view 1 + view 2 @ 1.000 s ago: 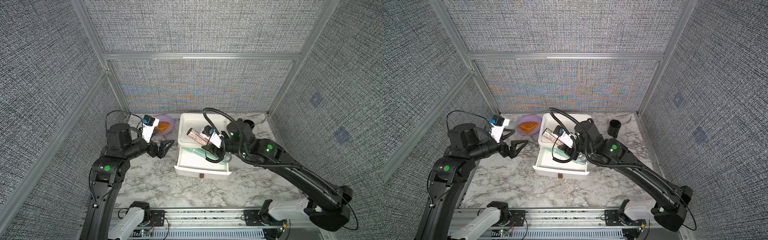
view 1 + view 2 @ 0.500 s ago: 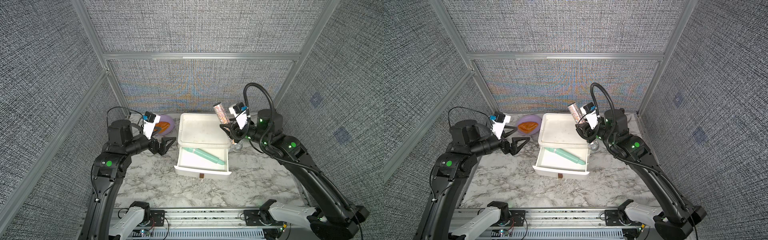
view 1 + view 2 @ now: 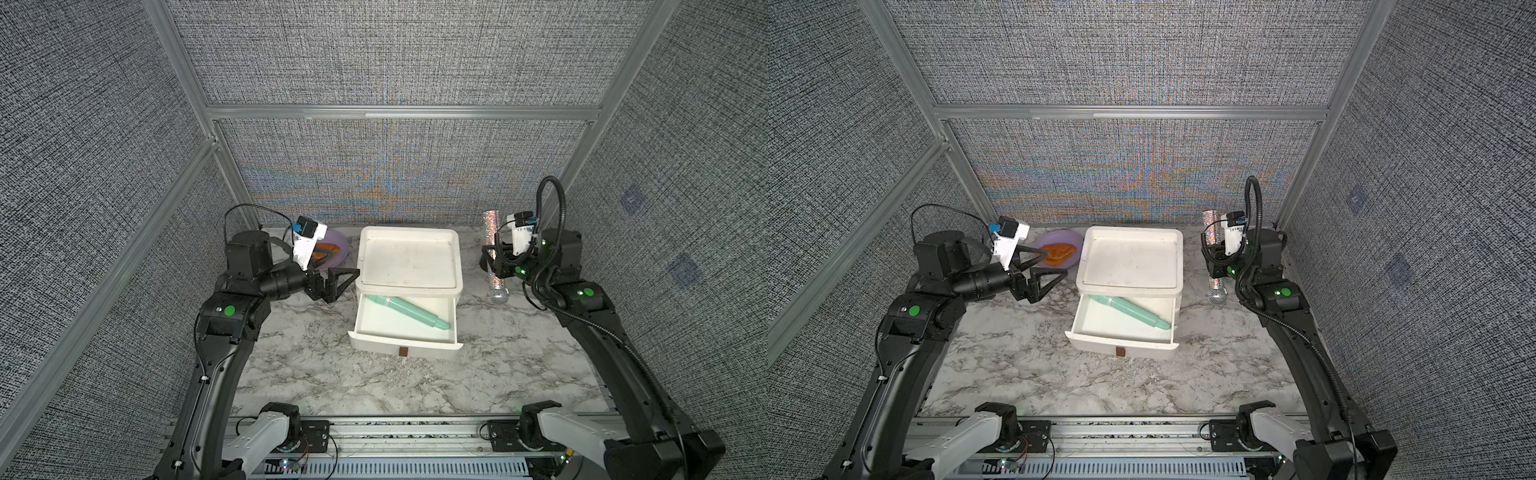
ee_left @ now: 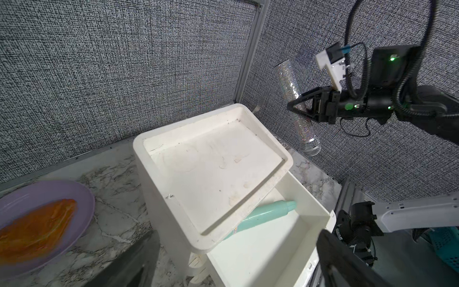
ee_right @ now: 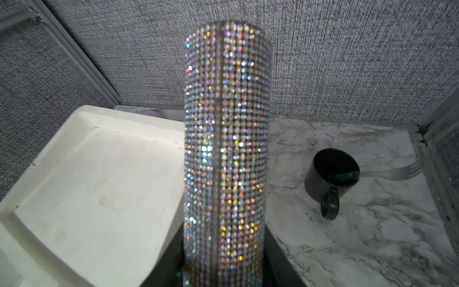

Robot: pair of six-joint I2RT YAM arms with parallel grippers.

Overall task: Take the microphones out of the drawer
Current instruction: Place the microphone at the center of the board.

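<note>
The microphone (image 3: 489,232) (image 3: 1211,235) is a glittery silver stick with a mesh head (image 3: 498,294). It stands nearly upright, head down, to the right of the white drawer unit (image 3: 409,257). My right gripper (image 3: 491,266) (image 3: 1212,266) is shut on its handle (image 5: 226,149) (image 4: 293,99). Whether the head touches the table I cannot tell. The open drawer (image 3: 386,328) (image 3: 1100,328) holds a mint-green bottle (image 3: 411,311) (image 4: 265,215). My left gripper (image 3: 343,266) (image 3: 1054,262) (image 4: 236,268) hangs open and empty beside the unit's left wall.
A purple plate (image 3: 338,245) (image 4: 82,198) with an orange item (image 3: 1059,251) sits at the back left. A black mug (image 5: 330,176) and a fork (image 5: 397,171) lie in the back right corner. Grey fabric walls close in three sides.
My right gripper carried the microphone up out of the drawer, over to the right, then down beside the unit. The left gripper stayed open near the unit's left side.
</note>
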